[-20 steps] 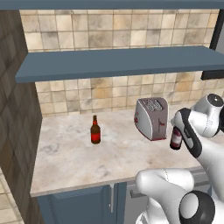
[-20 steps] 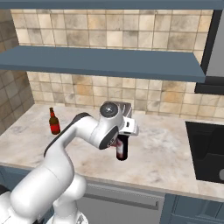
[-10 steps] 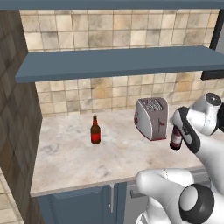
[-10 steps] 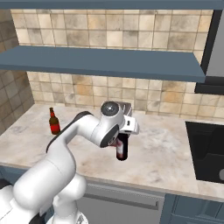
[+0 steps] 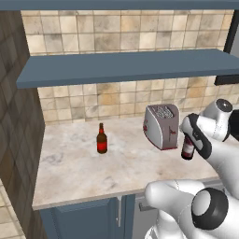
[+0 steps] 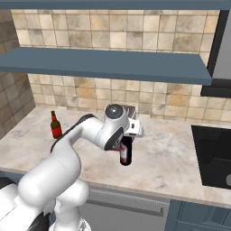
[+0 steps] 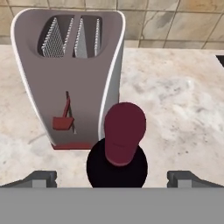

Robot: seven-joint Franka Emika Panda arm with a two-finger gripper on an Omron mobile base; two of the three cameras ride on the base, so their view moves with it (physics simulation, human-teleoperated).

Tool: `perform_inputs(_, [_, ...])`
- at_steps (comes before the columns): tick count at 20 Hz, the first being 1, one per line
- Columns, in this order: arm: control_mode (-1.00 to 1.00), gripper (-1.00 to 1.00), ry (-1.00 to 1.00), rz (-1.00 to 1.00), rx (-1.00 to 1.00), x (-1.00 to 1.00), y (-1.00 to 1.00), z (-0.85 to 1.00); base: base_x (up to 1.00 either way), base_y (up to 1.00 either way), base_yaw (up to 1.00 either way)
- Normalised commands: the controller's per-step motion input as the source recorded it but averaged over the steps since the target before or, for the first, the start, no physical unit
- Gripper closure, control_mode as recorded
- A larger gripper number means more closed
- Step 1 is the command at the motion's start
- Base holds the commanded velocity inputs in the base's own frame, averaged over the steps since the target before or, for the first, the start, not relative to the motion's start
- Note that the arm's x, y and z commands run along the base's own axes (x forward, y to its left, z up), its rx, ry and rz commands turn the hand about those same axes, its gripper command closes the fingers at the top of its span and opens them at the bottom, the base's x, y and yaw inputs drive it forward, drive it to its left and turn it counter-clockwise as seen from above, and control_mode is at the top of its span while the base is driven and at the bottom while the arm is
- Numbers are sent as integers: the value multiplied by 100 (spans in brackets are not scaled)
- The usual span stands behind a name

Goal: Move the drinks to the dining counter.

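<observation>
Worktop: wine bottle half-hidden behind arm

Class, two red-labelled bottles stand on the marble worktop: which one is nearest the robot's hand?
The taller near-black wine bottle beside the grey toaster, standing between the open hand; the small brown beer bottle stands far off.

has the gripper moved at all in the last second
Yes, slightly: in the left base view the gripper has edged left toward the toaster and a little higher, its jaws wide on either side of the wine bottle.
</observation>
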Motion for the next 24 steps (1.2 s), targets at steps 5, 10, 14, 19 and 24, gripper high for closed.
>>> perform_inputs(5, [-100, -100, 0, 0, 0, 14, 0, -3, 0, 0, 0])
perform_inputs(10, [-100, -100, 0, 0, 0, 4, 0, -4, 0, 0, 0])
perform_inputs(14, [-100, -100, 0, 0, 0, 7, 0, -10, 0, 0, 0])
perform_inputs(19, [-100, -100, 0, 0, 0, 13, 0, -10, 0, 0, 0])
perform_inputs(24, [-100, -100, 0, 2, 0, 10, 0, -9, 0, 0, 0])
